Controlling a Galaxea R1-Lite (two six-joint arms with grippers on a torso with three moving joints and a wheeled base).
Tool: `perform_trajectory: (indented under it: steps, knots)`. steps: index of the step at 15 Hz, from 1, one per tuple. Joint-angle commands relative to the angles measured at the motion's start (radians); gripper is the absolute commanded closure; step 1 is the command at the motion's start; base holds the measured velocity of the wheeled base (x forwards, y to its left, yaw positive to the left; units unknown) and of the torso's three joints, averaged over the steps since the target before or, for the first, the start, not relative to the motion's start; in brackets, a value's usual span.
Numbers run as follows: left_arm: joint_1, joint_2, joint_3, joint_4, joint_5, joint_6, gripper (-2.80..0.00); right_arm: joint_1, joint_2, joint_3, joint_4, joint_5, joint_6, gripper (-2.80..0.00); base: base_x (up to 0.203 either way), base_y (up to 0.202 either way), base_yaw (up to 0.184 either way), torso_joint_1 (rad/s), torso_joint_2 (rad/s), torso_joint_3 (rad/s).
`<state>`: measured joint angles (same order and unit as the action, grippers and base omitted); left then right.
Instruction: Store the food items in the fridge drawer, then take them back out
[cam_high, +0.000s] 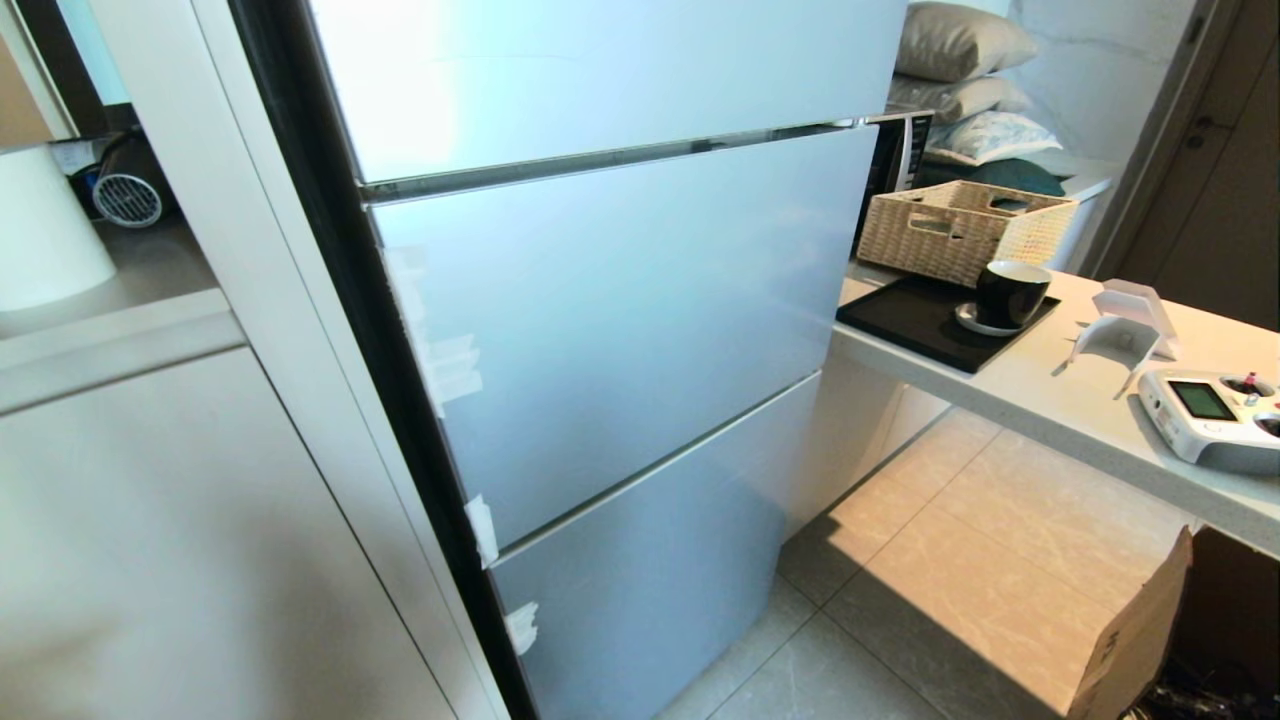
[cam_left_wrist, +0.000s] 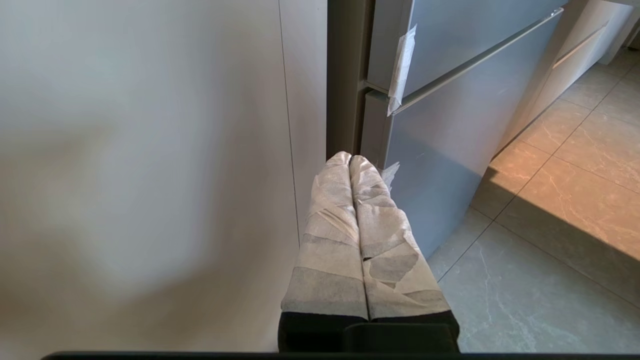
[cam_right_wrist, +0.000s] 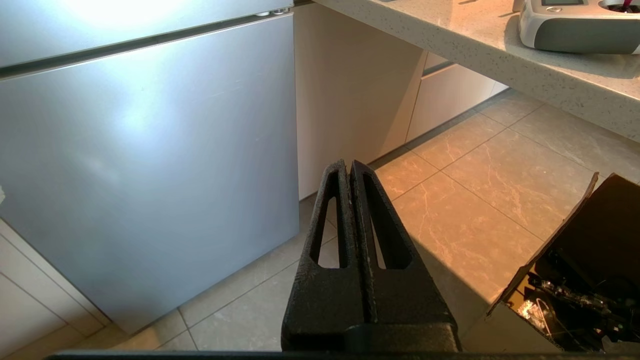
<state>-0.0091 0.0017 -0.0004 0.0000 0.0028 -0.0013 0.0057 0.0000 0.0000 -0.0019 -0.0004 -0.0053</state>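
Observation:
The fridge (cam_high: 620, 330) stands closed in front of me, with matte silver-blue door panels. The fridge drawer and the food items are hidden. My left gripper (cam_left_wrist: 350, 159), its fingers wrapped in pale tape, is shut and empty. It hangs low beside the fridge's lower left corner (cam_left_wrist: 380, 130), next to a white cabinet side (cam_left_wrist: 150, 175). My right gripper (cam_right_wrist: 348, 166) is black, shut and empty. It hangs over the floor tiles (cam_right_wrist: 475, 200), near the right edge of the lowest fridge panel (cam_right_wrist: 150, 165). Neither arm shows in the head view.
A counter (cam_high: 1060, 400) juts out right of the fridge, carrying a black tray (cam_high: 920, 320) with a dark mug (cam_high: 1010, 292), a wicker basket (cam_high: 960, 228) and a white remote controller (cam_high: 1210, 415). An open cardboard box (cam_high: 1140, 640) stands on the floor at the right. Strips of tape (cam_high: 482, 528) hang on the fridge's left edge.

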Motion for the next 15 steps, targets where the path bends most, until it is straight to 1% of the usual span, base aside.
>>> perform_trajectory:
  steps: [1, 2, 3, 4, 5, 6, 8, 10, 11, 12, 14, 15]
  knots:
    - [0.000, 0.001, -0.009, -0.007, -0.001, 0.003, 0.00, 0.000, 0.002, 0.000, -0.001, 0.000, -0.001, 0.00, 0.000, 0.000, 0.000, 0.000, 0.00, 0.000]
    - [0.000, 0.003, -0.055, -0.019, -0.002, -0.003, 0.00, 0.000, 0.002, 0.000, -0.001, 0.000, -0.001, 0.00, 0.000, 0.000, 0.000, 0.000, 0.00, 0.000]
    - [0.000, 0.020, -0.131, -0.020, -0.004, -0.017, 0.00, 0.000, 0.002, 0.000, -0.001, 0.000, -0.001, 0.00, 0.000, 0.000, 0.000, 0.000, 0.00, 0.000]
    - [0.000, 0.067, -0.182, -0.019, -0.008, -0.028, 0.00, 0.000, 0.002, 0.000, -0.001, 0.000, -0.001, 0.00, 0.000, 0.000, 0.000, 0.000, 0.00, 0.000]
    - [-0.004, 0.144, -0.217, -0.021, -0.011, -0.039, 0.00, 0.000, 0.002, 0.000, -0.001, -0.001, -0.001, 0.00, 0.000, 0.000, 0.000, 0.000, 0.00, 0.000]
    - [-0.012, 0.246, -0.249, -0.031, -0.013, -0.068, 0.00, 0.000, 0.002, 0.000, -0.001, -0.001, -0.001, 0.00, 0.000, 0.000, 0.000, 0.000, 0.00, 0.000]
    - [-0.033, 0.476, -0.303, -0.100, -0.017, -0.192, 0.00, 0.000, 0.002, 0.000, -0.001, -0.001, -0.001, 0.00, 0.000, 0.000, 0.000, 0.000, 0.00, 0.000]
    - [-0.047, 0.720, -0.353, -0.234, -0.018, -0.352, 0.00, 0.000, 0.002, 0.000, -0.001, 0.000, -0.001, 0.00, 0.000, 0.000, 0.000, 0.000, 0.00, 0.000]
    - [-0.052, 0.820, -0.374, -0.306, -0.020, -0.421, 0.00, 0.000, 0.002, 0.000, -0.001, -0.001, -0.001, 0.00, 0.000, 0.000, 0.000, 0.000, 0.00, 0.000]
    - [-0.060, 0.909, -0.398, -0.380, -0.022, -0.492, 0.00, 0.000, 0.002, 0.000, -0.001, 0.000, -0.001, 0.00, 0.000, 0.000, 0.000, 0.000, 0.00, 0.000]
    - [-0.106, 1.030, -0.470, -0.473, -0.029, -0.640, 0.00, 0.000, 0.002, 0.000, -0.001, 0.000, -0.001, 0.00, 0.000, 0.000, 0.000, 0.000, 0.00, 0.000]
    - [-0.136, 1.075, -0.502, -0.494, -0.028, -0.679, 0.00, 0.000, 0.002, 0.000, -0.001, 0.000, -0.001, 0.00, 0.000, 0.000, 0.000, 0.000, 0.00, 0.000]
